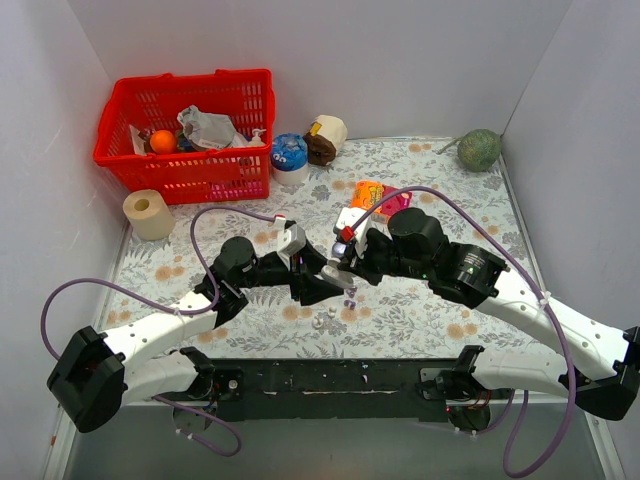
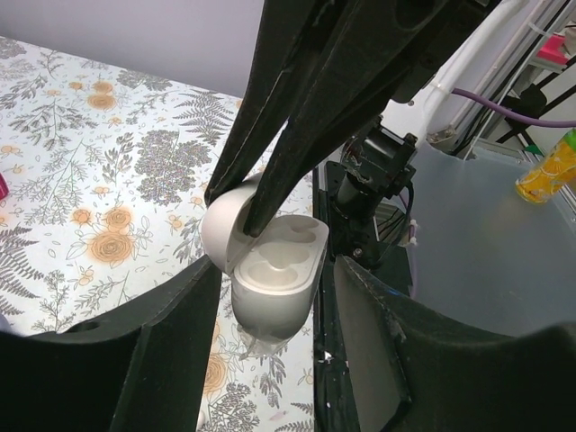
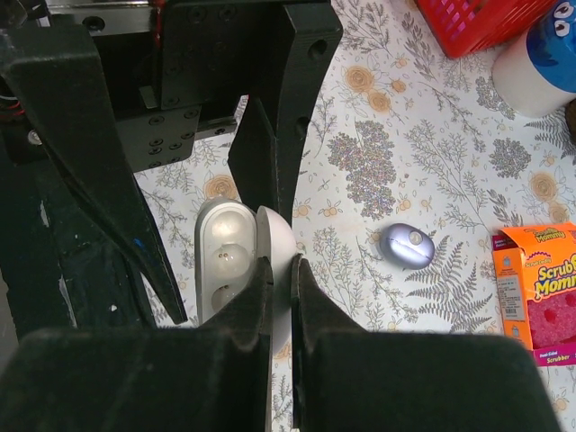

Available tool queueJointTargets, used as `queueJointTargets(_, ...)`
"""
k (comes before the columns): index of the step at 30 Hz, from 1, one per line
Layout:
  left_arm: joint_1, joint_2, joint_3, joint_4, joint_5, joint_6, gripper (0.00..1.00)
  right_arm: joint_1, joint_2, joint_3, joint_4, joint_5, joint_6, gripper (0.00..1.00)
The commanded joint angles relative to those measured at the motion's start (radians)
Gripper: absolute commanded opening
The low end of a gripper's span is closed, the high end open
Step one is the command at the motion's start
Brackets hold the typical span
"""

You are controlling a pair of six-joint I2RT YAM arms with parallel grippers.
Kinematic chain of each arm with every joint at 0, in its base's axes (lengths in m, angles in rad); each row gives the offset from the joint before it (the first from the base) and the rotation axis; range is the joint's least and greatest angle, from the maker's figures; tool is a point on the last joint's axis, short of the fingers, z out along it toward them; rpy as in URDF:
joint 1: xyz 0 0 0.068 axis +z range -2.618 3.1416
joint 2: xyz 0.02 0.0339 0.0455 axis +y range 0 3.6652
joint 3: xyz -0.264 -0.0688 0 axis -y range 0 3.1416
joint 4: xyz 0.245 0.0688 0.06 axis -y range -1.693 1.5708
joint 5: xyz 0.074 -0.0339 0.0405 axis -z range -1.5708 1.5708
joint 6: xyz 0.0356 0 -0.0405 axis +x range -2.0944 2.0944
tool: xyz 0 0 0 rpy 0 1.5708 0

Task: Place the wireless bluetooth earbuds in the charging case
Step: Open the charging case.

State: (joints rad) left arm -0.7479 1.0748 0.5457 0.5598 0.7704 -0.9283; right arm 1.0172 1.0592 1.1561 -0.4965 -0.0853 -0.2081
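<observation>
Lit evenly and brightly from above. Noted soft shadows under the arms (image 1: 170,335) overhead, glare inside the white charging case (image 3: 220,243), blurred underexposed fingers (image 2: 135,369) near the lens in both wrist views.

A floral-patterned table cover (image 1: 440,170) spans the work surface.

- Far left corner: a red plastic mesh basket (image 1: 200,177) holds an orange ball (image 1: 163,140) and a crumpled grey bag (image 1: 207,127), among other items too cluttered to identify.
- Just in front of the basket: a cream paper roll (image 1: 149,214) stands upright.
- Right of the basket: a white tub with a blue googly-eyed lid (image 1: 289,158) sits beside a second cream roll (image 1: 328,130), which touches a dark brown object (image 1: 320,150).
- Far right corner: a round green melon-like ball (image 1: 480,150).
- Centre: an orange cardboard sponge box labelled "Scrub Mommy" (image 3: 538,288).
</observation>
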Motion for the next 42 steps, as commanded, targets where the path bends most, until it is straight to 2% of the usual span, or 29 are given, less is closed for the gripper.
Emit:
queueJointTargets(1,0.001,-0.003,-0.004,0.029,0.003,-0.013,0.52,0.009,-0.019,0.045,0.047,-0.005,0.015,0.01)
queueJointTargets(5,0.001,0.0,-0.001,0.046,0.003,-0.023,0.52,0.009,-0.021,0.039,0.047,-0.004,0.016,0.01)
queueJointTargets(8,0.001,0.011,0.01,0.032,0.012,-0.017,0.44,0.009,-0.022,0.039,0.049,-0.004,0.015,0.01)
queueJointTargets(12,0.001,0.016,0.011,0.031,0.023,-0.015,0.21,0.011,-0.019,0.037,0.047,-0.007,0.016,0.01)
queueJointTargets(13,0.001,0.016,0.007,0.032,0.018,-0.017,0.11,0.011,-0.021,0.037,0.047,-0.007,0.018,0.01)
queueJointTargets(16,-0.001,0.005,-0.004,0.038,0.013,-0.015,0.02,0.012,-0.021,0.04,0.044,-0.007,0.019,0.01)
queueJointTargets(19,0.001,-0.004,-0.01,0.038,0.003,-0.017,0.0,0.012,-0.018,0.043,0.044,-0.005,0.03,0.01)
queueJointTargets(21,-0.001,-0.013,-0.015,0.034,-0.022,-0.02,0.0,0.011,-0.022,0.044,0.062,0.012,0.08,0.32)
queueJointTargets(23,0.001,-0.026,-0.032,0.038,-0.043,-0.02,0.0,0.009,-0.05,0.031,0.114,0.077,0.136,0.55)
queueJointTargets(24,0.001,-0.042,-0.039,0.038,-0.069,-0.021,0.0,0.006,-0.062,0.03,0.133,0.113,0.189,0.6)
queueJointTargets(25,0.001,-0.055,-0.047,0.038,-0.085,-0.026,0.0,0.001,-0.089,0.024,0.145,0.137,0.202,0.75)
queueJointTargets(26,0.001,-0.065,-0.053,0.037,-0.101,-0.026,0.0,-0.009,-0.103,0.021,0.166,0.162,0.238,0.82)
queueJointTargets(30,0.001,-0.148,-0.11,0.029,-0.196,-0.032,0.0,-0.06,-0.157,-0.028,0.177,0.277,0.308,0.86)
queueJointTargets(34,0.001,-0.252,-0.156,0.022,-0.269,-0.046,0.0,-0.085,-0.188,-0.149,0.173,0.289,0.364,0.84)
queueJointTargets(37,0.001,-0.335,-0.184,-0.015,-0.298,-0.058,0.0,-0.085,-0.186,-0.292,0.2,0.251,0.418,0.78)
queueJointTargets(42,0.001,-0.463,-0.219,-0.087,-0.321,-0.089,0.0,-0.075,-0.128,-0.516,0.309,0.064,0.519,0.66)
